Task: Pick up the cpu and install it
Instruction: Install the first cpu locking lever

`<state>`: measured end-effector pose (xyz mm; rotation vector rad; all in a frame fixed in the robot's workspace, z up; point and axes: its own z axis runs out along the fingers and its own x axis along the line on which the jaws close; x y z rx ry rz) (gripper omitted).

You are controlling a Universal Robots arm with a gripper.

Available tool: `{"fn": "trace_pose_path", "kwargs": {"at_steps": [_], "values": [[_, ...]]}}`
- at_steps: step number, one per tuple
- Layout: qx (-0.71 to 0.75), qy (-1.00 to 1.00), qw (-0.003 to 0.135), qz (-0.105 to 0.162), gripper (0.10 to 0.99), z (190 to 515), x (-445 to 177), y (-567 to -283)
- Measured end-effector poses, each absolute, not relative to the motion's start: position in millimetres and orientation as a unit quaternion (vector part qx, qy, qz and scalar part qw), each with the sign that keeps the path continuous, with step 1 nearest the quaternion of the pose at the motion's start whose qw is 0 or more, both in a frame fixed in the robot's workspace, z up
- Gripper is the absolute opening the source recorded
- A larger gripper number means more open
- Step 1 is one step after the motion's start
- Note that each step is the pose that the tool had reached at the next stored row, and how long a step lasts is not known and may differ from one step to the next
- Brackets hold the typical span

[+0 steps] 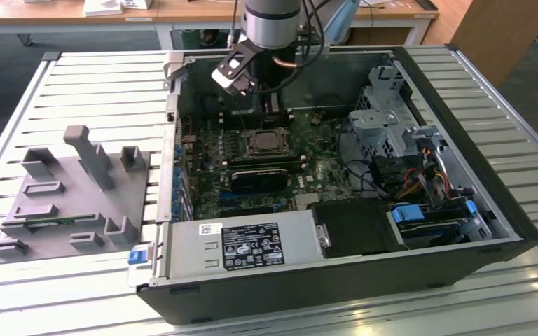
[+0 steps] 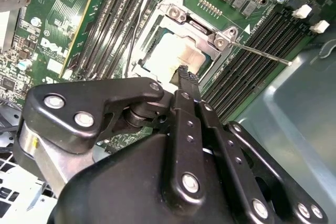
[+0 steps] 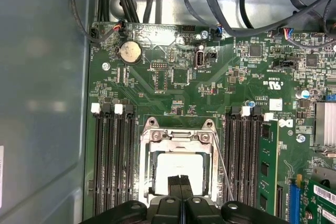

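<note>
So, claw (image 3: 180, 180) closed with fingertips together, hovering over cpu (image 3: 181, 163) seated in motherboard socket (image 3: 157, 136).

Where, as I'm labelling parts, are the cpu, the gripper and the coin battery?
cpu (image 3: 181, 164), first wrist view, middle of its pale metal top.
gripper (image 3: 180, 180), first wrist view, where its shut fingertips meet.
coin battery (image 3: 129, 52), first wrist view, centre of its round face.
</note>
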<state>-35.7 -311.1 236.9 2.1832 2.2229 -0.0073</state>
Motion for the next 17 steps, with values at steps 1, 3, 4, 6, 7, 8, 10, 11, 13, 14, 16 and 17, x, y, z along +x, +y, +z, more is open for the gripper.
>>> {"fn": "trace_pose_path", "kwargs": {"at_steps": [1, 3, 4, 6, 7, 8, 10, 11, 13, 14, 16, 17], "values": [[0.701, 0.713, 0.013, -0.002, 0.106, 237, -36, -311], [0.701, 0.713, 0.013, -0.002, 0.106, 239, -36, -311], [0.701, 0.713, 0.013, -0.002, 0.106, 240, -36, -311], [0.701, 0.713, 0.013, -0.002, 0.106, 242, -36, -311], [0.701, 0.713, 0.013, -0.002, 0.106, 242, -36, -311], [0.701, 0.713, 0.013, -0.002, 0.106, 242, -36, -311], [0.701, 0.713, 0.013, -0.002, 0.106, 243, -36, -311], [0.701, 0.713, 0.013, -0.002, 0.106, 245, -36, -311], [0.701, 0.713, 0.013, -0.002, 0.106, 247, -36, -311], [0.701, 0.713, 0.013, -0.002, 0.106, 248, -36, -311], [0.701, 0.713, 0.013, -0.002, 0.106, 251, -36, -311], [0.701, 0.713, 0.013, -0.002, 0.106, 252, -36, -311]]}}
